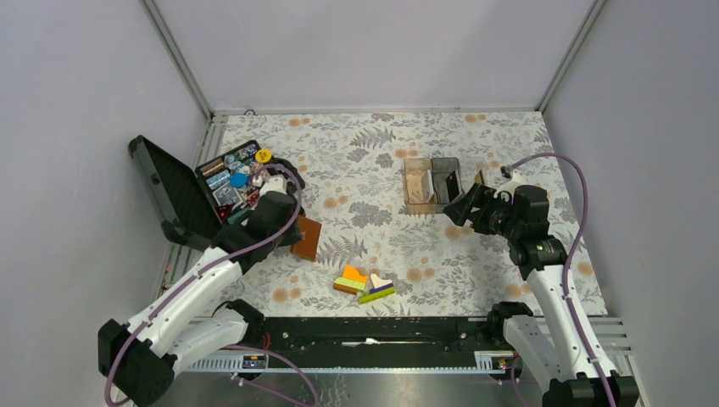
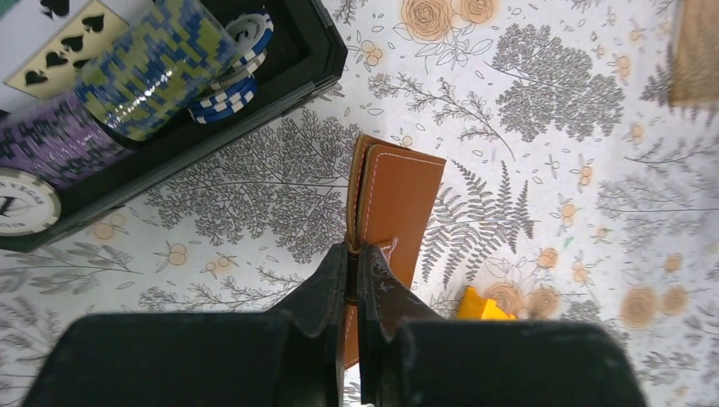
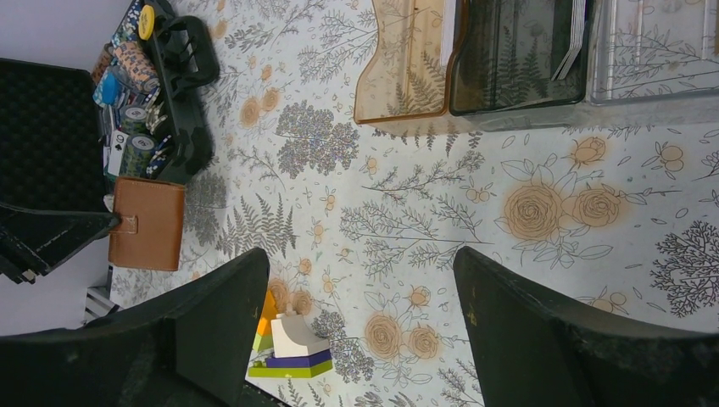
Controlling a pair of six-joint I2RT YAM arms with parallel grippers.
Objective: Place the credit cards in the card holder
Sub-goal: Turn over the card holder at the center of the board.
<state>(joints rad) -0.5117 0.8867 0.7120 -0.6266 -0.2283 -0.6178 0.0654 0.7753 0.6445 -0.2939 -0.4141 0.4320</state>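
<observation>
We see the card holder [image 1: 307,237], a flat brown stitched-leather rectangle, held above the floral-print worktop [image 1: 381,153] at left, beside an open black case [image 1: 169,191] of poker chips [image 2: 148,64]. The left hand [image 2: 354,254] is pinched shut on the holder's edge. Far right, thin credit cards [image 3: 572,38] stand on edge in a smoky clear box [image 3: 517,100]; the right hand [image 3: 358,263] gapes wide, empty.

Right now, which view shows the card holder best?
Left wrist: the card holder sits centre frame, stitching sharp, with the left tool shut on its edge. Top external shows only a small brown patch; right wrist shows it small, at the left.
</observation>
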